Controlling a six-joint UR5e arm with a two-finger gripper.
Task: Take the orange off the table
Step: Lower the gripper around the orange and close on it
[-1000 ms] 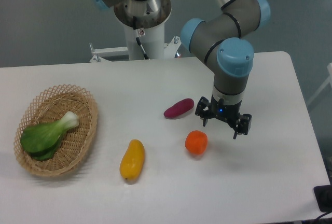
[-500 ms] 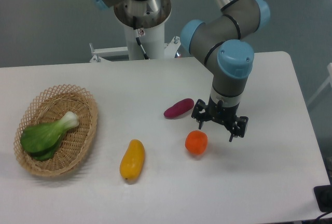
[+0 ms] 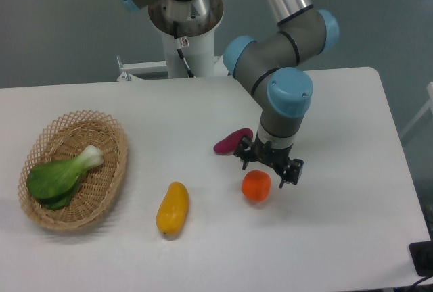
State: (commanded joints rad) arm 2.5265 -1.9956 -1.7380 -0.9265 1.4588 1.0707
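Note:
The orange (image 3: pixel 256 186) is a small round bright fruit lying on the white table (image 3: pixel 352 238), right of centre. My gripper (image 3: pixel 268 167) hangs open just above and slightly behind the orange, its two fingers spread to either side and empty. Whether the fingertips touch the orange I cannot tell. The lower wrist hides part of the table behind the orange.
A purple oblong vegetable (image 3: pixel 232 141) lies just left of the gripper. A yellow mango-shaped fruit (image 3: pixel 172 208) lies to the lower left. A wicker basket (image 3: pixel 108 190) with a green leafy vegetable (image 3: pixel 61 176) stands at the far left. The arm's base post (image 3: pixel 184 42) is behind the table.
The gripper has moved left, from right of the orange to just above it. The jaws stay open. The orange and the other items have not moved.

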